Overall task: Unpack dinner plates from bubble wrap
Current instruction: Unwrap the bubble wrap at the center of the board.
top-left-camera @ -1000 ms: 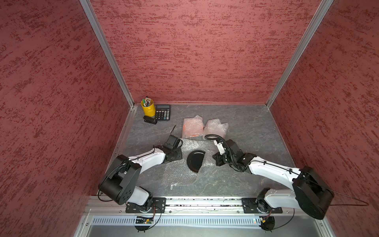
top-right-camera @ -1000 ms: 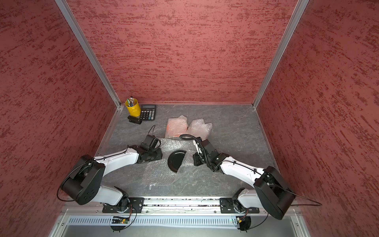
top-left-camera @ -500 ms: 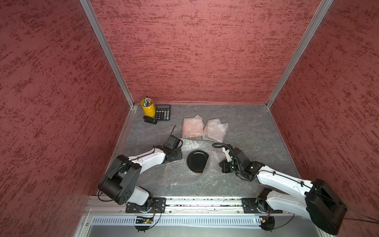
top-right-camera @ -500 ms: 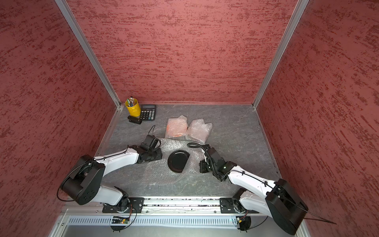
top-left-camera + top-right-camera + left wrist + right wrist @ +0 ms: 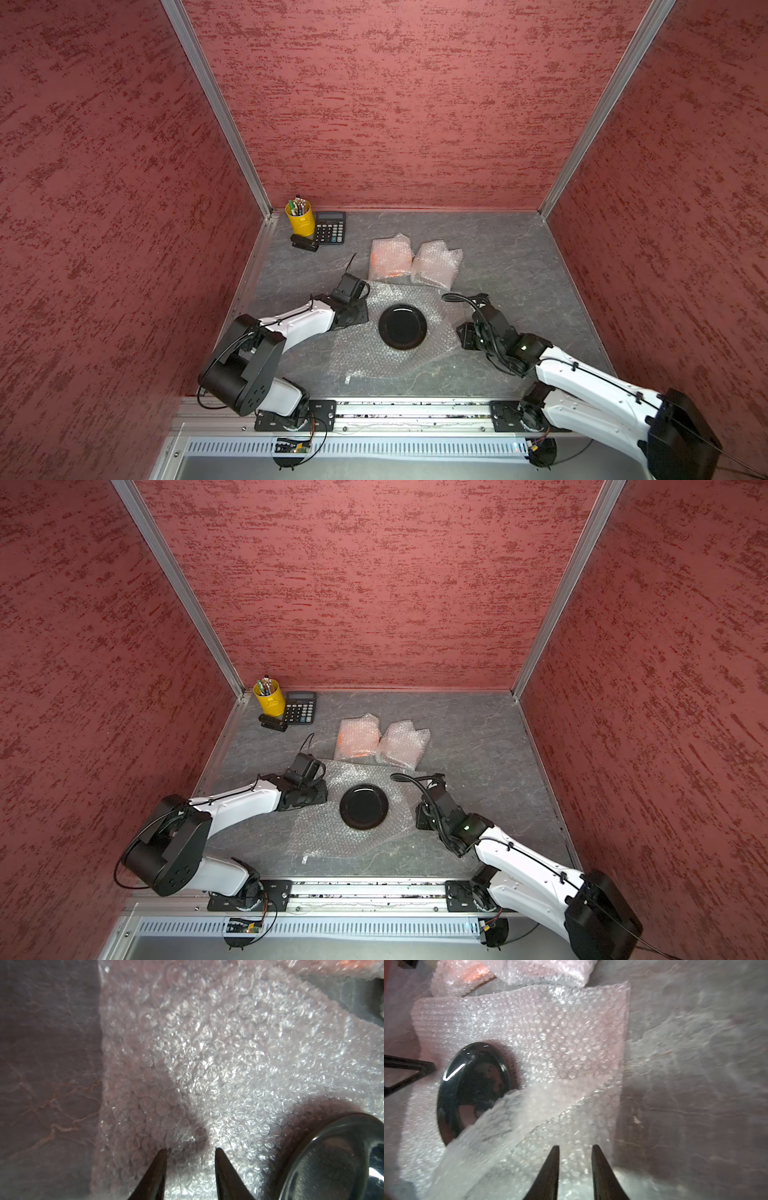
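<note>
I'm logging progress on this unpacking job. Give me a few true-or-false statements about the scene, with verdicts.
1. The black plate lies flat on an opened bubble wrap sheet. True.
2. Three bundles wait behind the plate. False: only two wrapped bundles lie there, and one shows orange through the wrap.
3. The right gripper holds the plate. False: its jaws stand apart over the sheet, beside the plate and not touching it.
4. A calculator lies beside the yellow pen cup. True.
</note>
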Motion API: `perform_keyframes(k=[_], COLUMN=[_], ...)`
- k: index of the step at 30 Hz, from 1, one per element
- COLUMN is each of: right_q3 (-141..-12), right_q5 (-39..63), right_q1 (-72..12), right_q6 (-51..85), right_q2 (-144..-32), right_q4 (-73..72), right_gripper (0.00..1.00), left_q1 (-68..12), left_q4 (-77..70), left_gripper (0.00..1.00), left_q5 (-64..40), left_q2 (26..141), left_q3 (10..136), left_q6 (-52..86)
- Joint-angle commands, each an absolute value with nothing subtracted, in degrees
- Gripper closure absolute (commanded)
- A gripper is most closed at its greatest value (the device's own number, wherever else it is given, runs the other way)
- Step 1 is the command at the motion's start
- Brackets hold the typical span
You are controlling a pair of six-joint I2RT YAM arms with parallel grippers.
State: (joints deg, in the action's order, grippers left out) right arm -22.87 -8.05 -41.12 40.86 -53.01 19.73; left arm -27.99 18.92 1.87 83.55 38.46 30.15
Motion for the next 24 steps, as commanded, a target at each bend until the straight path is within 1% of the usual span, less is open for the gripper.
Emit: perform_keyframes(k=[1, 6, 10, 12, 14, 18, 21, 24], right_q3=[-24.8, -27.2, -30.7, -32.3, -33.6, -35.7, -36.0, -34.3], right_q5=[-19.0, -25.8, -29.5, -28.8, -25.1, -12.4, -1.9, 5.2], right_q1=[-41.5, -41.4, -41.5, -41.5, -41.5, -41.5, -41.5, -41.5], right_q6=[46.6, 47.4, 44.1, 40.3, 35.4, 28.2, 25.4, 25.0], right_q2=[-50.8, -49.8, -51.7, -52.8, -54.0, -57.8, -61.8, -64.8], right_q4=[26.5, 28.3, 27.2, 24.4, 20.2, 14.1, 12.9, 11.7], right_gripper=[0.65, 0.61, 0.59, 0.57, 0.56, 0.56, 0.55, 0.55], left_q1=[-28.1, -28.1, -28.2, -28.1, -28.1, -28.2, -28.2, -28.2], left_q4=[19.6, 19.8, 19.6, 19.5, 19.5, 19.7, 19.7, 19.5], left_gripper=[0.6, 0.6, 0.6, 0.6, 0.6, 0.6, 0.6, 0.6], left_q5=[2.8, 3.0, 2.8, 2.8, 2.6, 2.8, 2.9, 3.1], left_q2=[82.4, 82.2, 82.3, 82.4, 82.6, 82.5, 82.4, 82.2], left_q3=[37.8, 37.8, 37.7, 37.8, 37.9, 38.0, 37.8, 37.7], left_q6=[30.1, 30.1, 30.1, 30.1, 30.0, 30.0, 30.1, 30.2])
